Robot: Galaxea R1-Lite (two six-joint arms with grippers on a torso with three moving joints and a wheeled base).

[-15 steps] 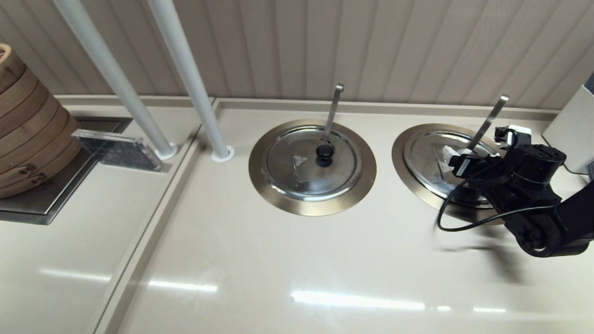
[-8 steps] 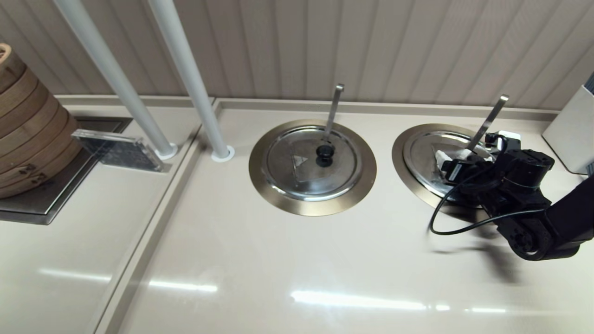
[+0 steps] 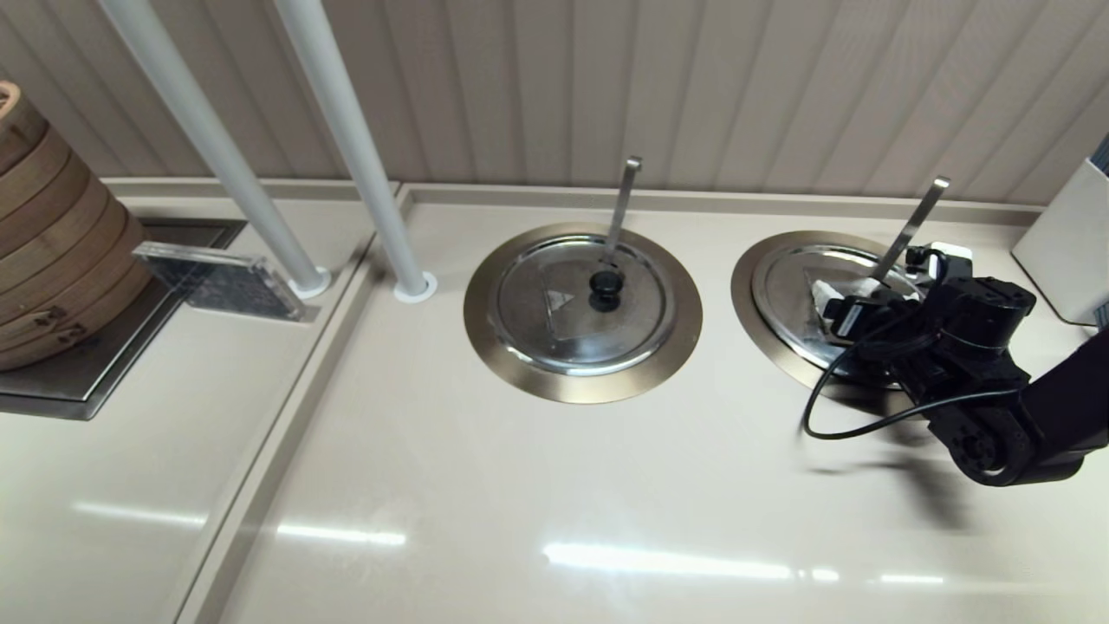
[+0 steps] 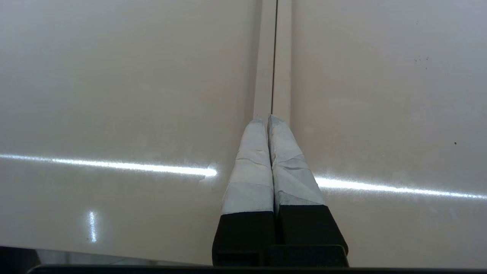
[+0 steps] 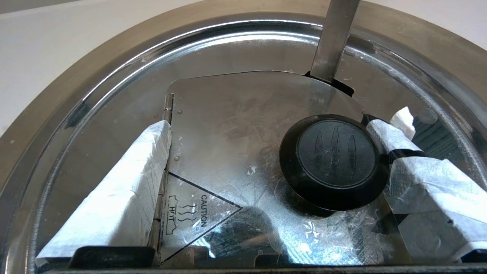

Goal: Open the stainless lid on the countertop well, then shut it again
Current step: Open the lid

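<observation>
The stainless lid (image 3: pixel 793 290) lies shut in the countertop well, whose bronze collar (image 3: pixel 775 355) rings it at the right. My right gripper (image 3: pixel 853 299) hangs low over it, open. In the right wrist view the taped fingers (image 5: pixel 125 182) stand on either side of the black knob (image 5: pixel 335 160), which sits close against one finger with a wide gap to the other; the right gripper (image 5: pixel 270 127) holds nothing. A caution triangle (image 5: pixel 194 217) and a hinge seam show on the lid (image 5: pixel 236 114). My left gripper (image 4: pixel 268 118) is shut over bare counter, outside the head view.
A ladle handle (image 3: pixel 910 225) sticks up through the lid's notch beside my right wrist. A like lidded well (image 3: pixel 580 303) with its own handle lies at the middle. A white container (image 3: pixel 1066 251) stands back right. Two poles (image 3: pixel 346 147), a clear stand (image 3: pixel 221 282) and bamboo steamers (image 3: pixel 52 251) are left.
My right arm has come down and slightly left onto the right lid over the last second; in the last half second it has barely moved. The lid stays shut.
</observation>
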